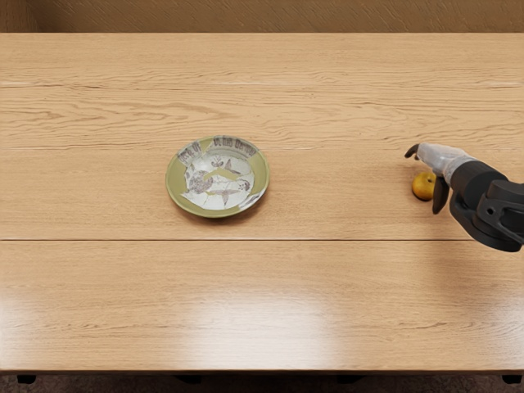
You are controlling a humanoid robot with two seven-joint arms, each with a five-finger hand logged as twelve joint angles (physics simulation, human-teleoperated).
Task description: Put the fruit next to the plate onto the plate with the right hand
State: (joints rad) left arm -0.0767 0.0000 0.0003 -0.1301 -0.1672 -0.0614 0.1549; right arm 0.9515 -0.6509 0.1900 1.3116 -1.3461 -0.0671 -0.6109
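Fruit: you see a small, round, smooth yellow fruit [422,187] resting on the table, directly under the fingers and far off the plate.
Plate: a round, shallow, glossy plate [175,182] with an olive-green rim and a pale centre carrying a dark-and-yellow painted pattern. It lies well apart from the fingers, out beyond their tips toward the picture's left.
Right hand: your right hand [438,164] has a pale grey, hard-looking back. Behind it is a bulky, matte black wrist and forearm [491,205], coming in from the right edge.
Fingers: the dark fingers [412,151] are spread wide. One reaches out above the fruit's far side. Another hangs down just beside the fruit on the arm's side, so the fruit sits between them. You cannot tell whether either one actually touches it, and nothing is gripped or lifted.
Table: a broad wooden table [327,278] with light, flowing grain, plank seams running across, and a soft sheen on the near edge, well below the fingers.
Room: a brown, textured wall strip [262,15] shows far beyond the fingers, along the top.
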